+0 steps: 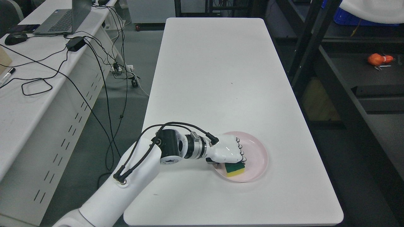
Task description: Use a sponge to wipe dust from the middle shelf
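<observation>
Sponge [235,170], yellow with green scrub layer, is lying in pink plate [257,151] near front edge of white table [221,78]. Left hand [228,151] is curled over it, apparently clamped on its long sides. Judged light, soft, compressible.

The robot's left arm [126,179] enters from the lower left corner and reaches right across the near end of the table [221,78]. Its black and silver wrist [186,147] bends toward the table's near right part. The white left hand [228,151] faces palm down, fingers [241,154] curled over a sponge [235,169].
</observation>
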Tool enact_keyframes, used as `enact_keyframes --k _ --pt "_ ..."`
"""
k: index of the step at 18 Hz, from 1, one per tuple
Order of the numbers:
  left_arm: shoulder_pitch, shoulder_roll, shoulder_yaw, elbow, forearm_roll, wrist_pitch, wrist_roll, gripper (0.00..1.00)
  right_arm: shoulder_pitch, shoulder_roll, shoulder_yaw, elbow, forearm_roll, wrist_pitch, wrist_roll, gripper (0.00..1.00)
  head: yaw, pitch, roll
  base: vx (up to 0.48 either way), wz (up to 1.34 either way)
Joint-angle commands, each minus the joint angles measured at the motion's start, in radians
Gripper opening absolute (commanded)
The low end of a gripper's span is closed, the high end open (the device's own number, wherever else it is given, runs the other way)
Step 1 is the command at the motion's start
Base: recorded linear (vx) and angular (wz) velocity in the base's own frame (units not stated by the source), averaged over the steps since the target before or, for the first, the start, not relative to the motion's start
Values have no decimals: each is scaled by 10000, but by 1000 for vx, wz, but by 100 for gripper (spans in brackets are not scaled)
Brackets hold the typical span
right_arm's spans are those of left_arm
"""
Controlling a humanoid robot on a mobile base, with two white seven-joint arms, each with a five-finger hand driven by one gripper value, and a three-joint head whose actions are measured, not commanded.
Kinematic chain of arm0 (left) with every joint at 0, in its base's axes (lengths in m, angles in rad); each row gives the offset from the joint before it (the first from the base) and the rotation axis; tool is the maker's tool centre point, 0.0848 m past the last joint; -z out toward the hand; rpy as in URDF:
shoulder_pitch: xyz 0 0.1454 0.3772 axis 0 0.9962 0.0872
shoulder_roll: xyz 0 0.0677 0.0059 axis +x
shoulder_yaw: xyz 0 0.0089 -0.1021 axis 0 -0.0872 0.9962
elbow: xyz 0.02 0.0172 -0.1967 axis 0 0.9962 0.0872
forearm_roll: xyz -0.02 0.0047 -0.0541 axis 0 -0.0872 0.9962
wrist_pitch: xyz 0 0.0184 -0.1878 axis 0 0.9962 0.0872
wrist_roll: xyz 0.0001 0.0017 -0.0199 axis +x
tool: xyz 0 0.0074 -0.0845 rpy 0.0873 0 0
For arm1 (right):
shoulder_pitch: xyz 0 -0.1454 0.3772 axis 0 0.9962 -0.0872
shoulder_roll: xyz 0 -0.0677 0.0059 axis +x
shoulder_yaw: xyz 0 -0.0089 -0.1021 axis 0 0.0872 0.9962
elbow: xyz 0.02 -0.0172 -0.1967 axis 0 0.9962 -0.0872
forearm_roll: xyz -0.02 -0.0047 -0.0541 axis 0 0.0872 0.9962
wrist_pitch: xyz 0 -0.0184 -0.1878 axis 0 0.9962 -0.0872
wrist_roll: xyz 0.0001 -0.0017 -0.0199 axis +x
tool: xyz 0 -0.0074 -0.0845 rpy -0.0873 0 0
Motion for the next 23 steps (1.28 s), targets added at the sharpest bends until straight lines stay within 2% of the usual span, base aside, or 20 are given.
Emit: enact_keyframes --k 1,3,5,7,8,9,10,16,18,23 --pt "52 -63 -109 342 395 -24 -215 53 2 -175 0 -175 0 721 0 100 0 0 0 0 0" --pt "52 -109 -17 372 441 174 -185 53 2 -175 0 -175 0 721 0 100 0 0 0 0 0" --pt "52 -109 -32 541 1312 543 -245 51 2 -175 0 -175 0 721 0 100 0 0 0 0 0" --pt "128 -17 -17 633 2201 468 -521 32 2 -175 0 -175 0 721 0 100 0 0 0 0 0" --pt "159 14 59 633 2722 406 -704 18 -14 -175 0 -175 0 721 0 100 0 0 0 0 0" --pt "160 14 151 633 3167 375 -934 7 2 -175 0 -175 0 721 0 100 0 0 0 0 0" --pt "160 14 198 633 3369 375 -1118 0 2 -175 0 -175 0 721 0 100 0 0 0 0 0" --pt "160 29 856 527 3432 391 -1166 0 2 -175 0 -175 0 721 0 100 0 0 0 0 0" --pt "129 90 1316 8 3478 360 -1166 0 2 -175 0 -175 0 736 0 100 0 0 0 0 0" --pt "175 1055 2542 -1588 4074 314 -1059 0 2 -175 0 -175 0 721 0 100 0 0 0 0 0"
